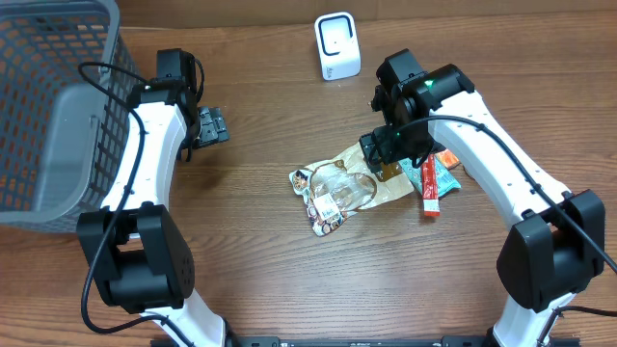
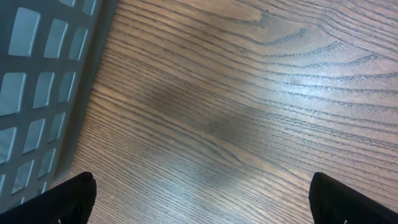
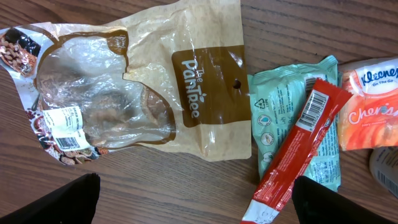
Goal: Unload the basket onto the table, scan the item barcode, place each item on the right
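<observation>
Directly beneath the wide-open right end effector (image 3: pixel 199 200), the brown Pantree bag (image 3: pixel 143 81), ungripped.

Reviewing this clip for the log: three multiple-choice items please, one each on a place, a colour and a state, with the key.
1. Where does the grey basket stand? A) table's left side B) table's centre C) beside the right arm
2. What colour is the stick packet lying across the teal packet? A) blue B) red C) yellow
3. How is the right end effector near the Pantree pouch? A) shut on the pouch B) open, empty C) shut on a packet

1 A, seen from overhead; 2 B, red in the right wrist view; 3 B, fingers wide apart, nothing between.
</observation>
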